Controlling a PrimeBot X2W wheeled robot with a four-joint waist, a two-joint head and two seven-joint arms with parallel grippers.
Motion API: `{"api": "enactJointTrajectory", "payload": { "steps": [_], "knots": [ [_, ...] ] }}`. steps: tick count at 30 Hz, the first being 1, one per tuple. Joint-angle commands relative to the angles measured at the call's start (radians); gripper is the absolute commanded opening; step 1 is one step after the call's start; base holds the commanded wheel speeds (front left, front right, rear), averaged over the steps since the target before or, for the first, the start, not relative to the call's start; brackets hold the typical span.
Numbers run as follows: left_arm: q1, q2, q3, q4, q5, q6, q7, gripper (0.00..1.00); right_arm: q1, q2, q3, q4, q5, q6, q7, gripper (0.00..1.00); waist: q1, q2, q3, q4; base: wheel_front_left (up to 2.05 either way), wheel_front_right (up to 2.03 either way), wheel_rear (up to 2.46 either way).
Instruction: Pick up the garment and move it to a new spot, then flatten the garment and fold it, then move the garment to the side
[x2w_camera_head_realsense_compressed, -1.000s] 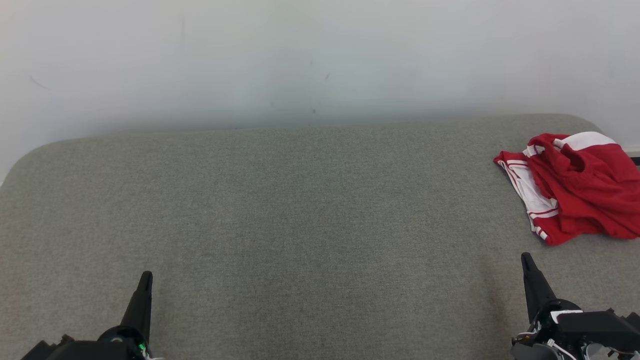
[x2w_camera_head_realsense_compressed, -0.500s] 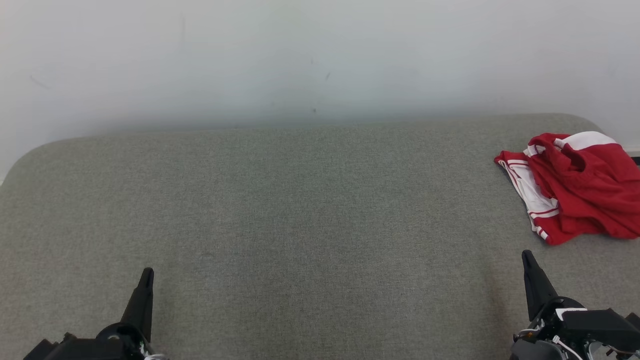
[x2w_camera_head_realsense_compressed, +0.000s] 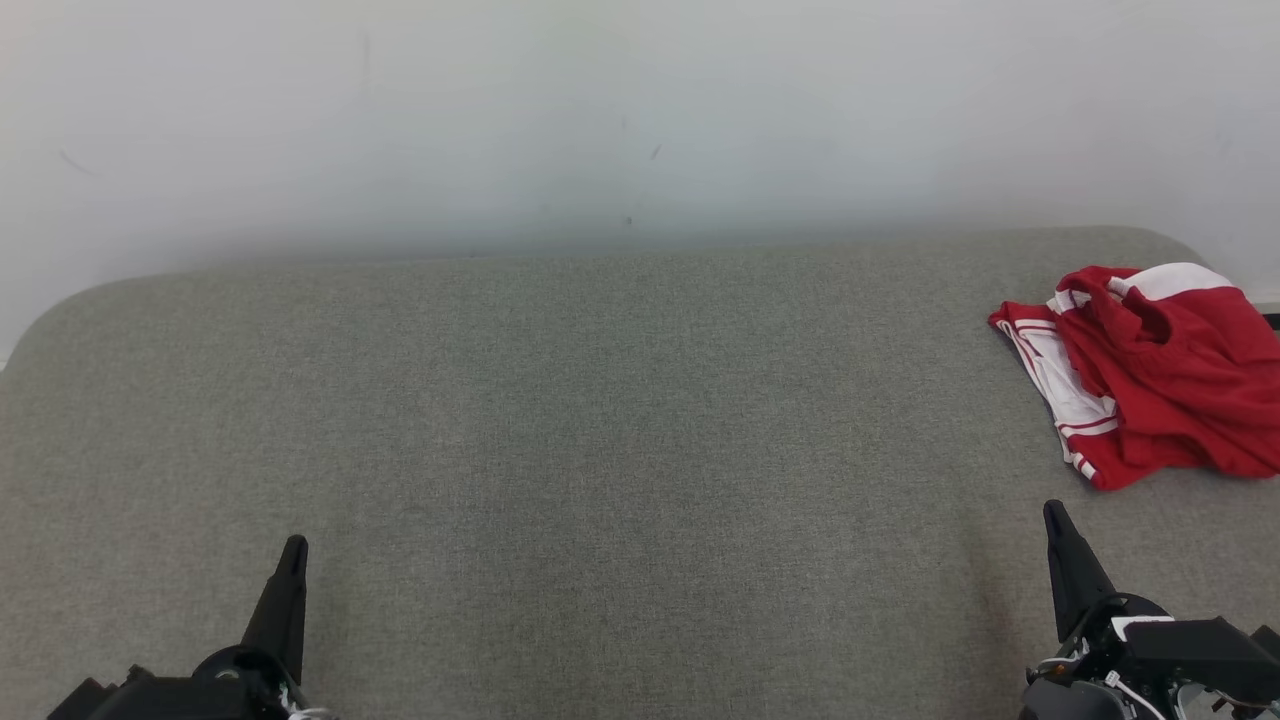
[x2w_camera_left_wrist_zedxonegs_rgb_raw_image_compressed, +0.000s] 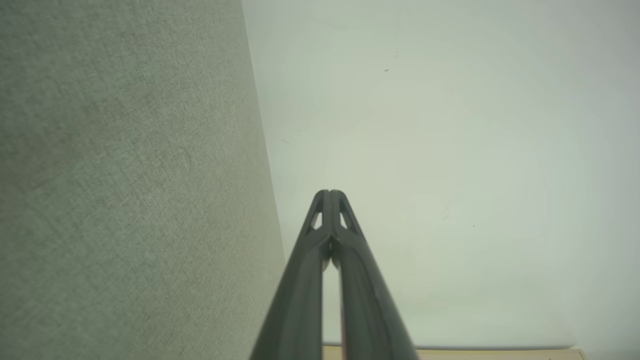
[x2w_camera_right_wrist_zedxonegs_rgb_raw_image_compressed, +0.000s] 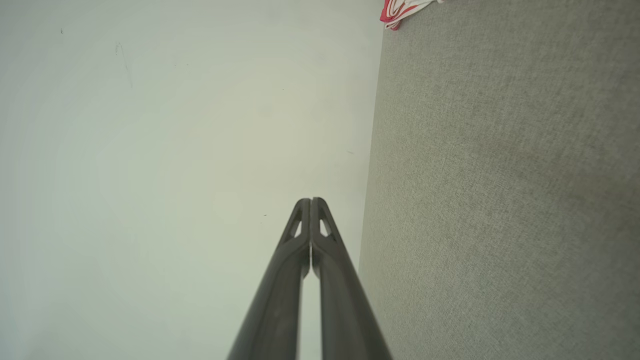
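The garment (x2w_camera_head_realsense_compressed: 1150, 370), red with white bands and stripes, lies crumpled at the far right of the grey fabric surface (x2w_camera_head_realsense_compressed: 620, 420); a corner of the garment (x2w_camera_right_wrist_zedxonegs_rgb_raw_image_compressed: 400, 10) shows at the top of the right wrist view. My right gripper (x2w_camera_head_realsense_compressed: 1052, 515) sits shut at the lower right, a short way in front of the garment and apart from it. At the lower left my left gripper (x2w_camera_head_realsense_compressed: 295, 545) is shut with nothing in it. In the wrist views both grippers (x2w_camera_left_wrist_zedxonegs_rgb_raw_image_compressed: 330, 192) (x2w_camera_right_wrist_zedxonegs_rgb_raw_image_compressed: 311, 201) have their fingertips pressed together.
A plain white wall (x2w_camera_head_realsense_compressed: 600, 110) rises behind the grey surface. The surface's far corners are rounded, and the garment lies close to its right edge.
Both grippers have shifted very slightly in the head view since a second ago. The garment has not moved.
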Motion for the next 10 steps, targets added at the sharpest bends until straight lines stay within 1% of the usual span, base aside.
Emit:
{"api": "enactJointTrajectory", "payload": {
  "steps": [1,10],
  "knots": [
    [-0.011,0.004,0.0,0.002,-0.004,-0.002,0.004,0.0,-0.007,0.003,-0.003,0.0,-0.002,-0.002,0.002,0.0,0.0,0.0,0.0,0.0,0.0,0.0,0.0],
    [-0.011,0.004,0.0,0.002,-0.004,-0.002,0.003,0.0,-0.007,0.004,-0.005,0.001,-0.004,-0.002,0.003,0.0,0.0,0.0,0.0,0.0,0.0,0.0,0.0]
  ]
}}
